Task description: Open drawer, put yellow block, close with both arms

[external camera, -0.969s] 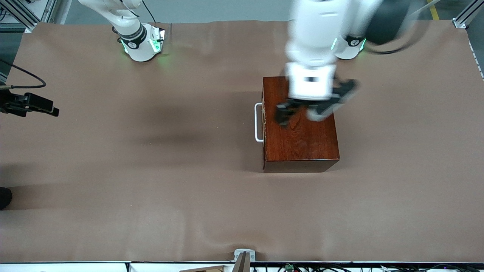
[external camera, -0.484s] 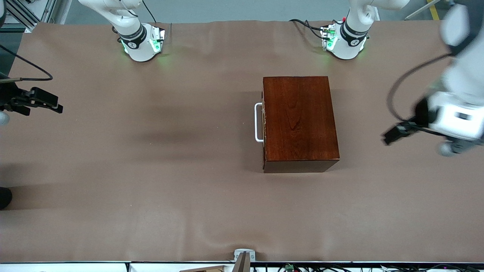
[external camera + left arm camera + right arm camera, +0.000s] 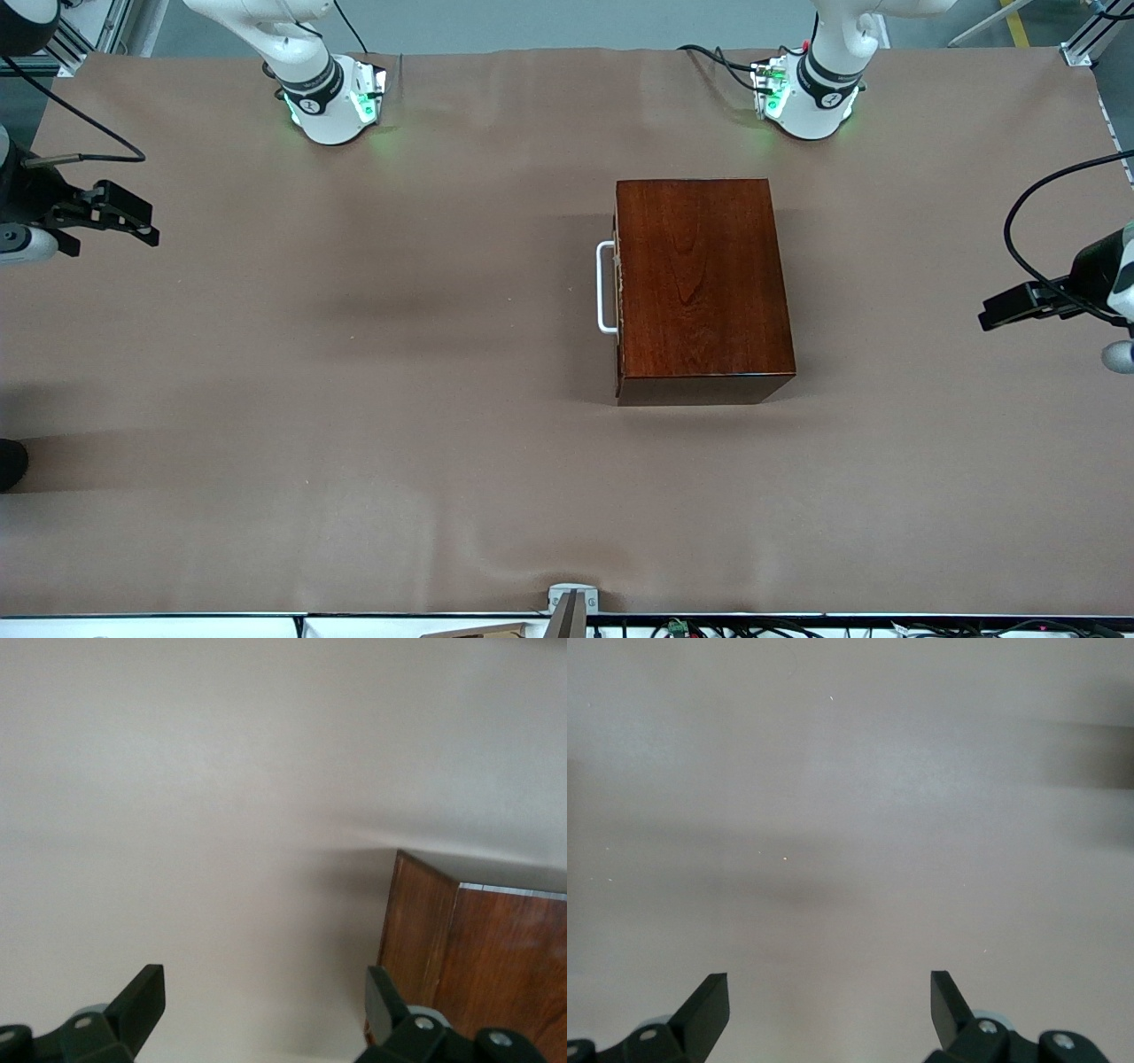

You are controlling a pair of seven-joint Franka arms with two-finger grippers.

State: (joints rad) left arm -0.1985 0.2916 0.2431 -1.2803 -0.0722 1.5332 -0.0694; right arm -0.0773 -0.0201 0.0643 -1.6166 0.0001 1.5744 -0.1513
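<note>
A glossy dark reddish-brown wooden box sits on the brown paper-covered table, toward the left arm's end, its drawer pushed fully shut and the white U-shaped bar handle facing the right arm's end. No writing is legible on it, and the contents are hidden. The left gripper hangs over bare table near the left arm's end, fingers spread wide, empty. The right gripper hangs over the table's right-arm end, likewise spread and empty.
</note>
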